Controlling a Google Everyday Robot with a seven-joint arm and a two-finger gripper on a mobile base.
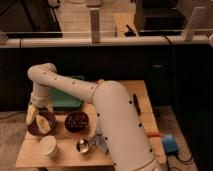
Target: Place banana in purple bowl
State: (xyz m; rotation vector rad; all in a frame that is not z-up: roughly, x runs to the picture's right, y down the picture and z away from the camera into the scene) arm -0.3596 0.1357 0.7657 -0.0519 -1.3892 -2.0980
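Arm reaches down to the left end of the desk. My gripper hangs low over the bowl, at its back-left edge. Whether it grips or has let go: cannot tell from this view.

Banana: pale, tilted, right under the gripper. It lies inside the bowl. Whether it touches the rim I cannot say. A pale patch shows inside the bowl; it is the banana.

Neighbours: dark bowl just to the right, white cup in front, green tray behind.

Step in hand, as I judge it: moving away after the set-down, late in the task.

How to do it well:
- Rise straight up, away from the rim and the dark bowl.
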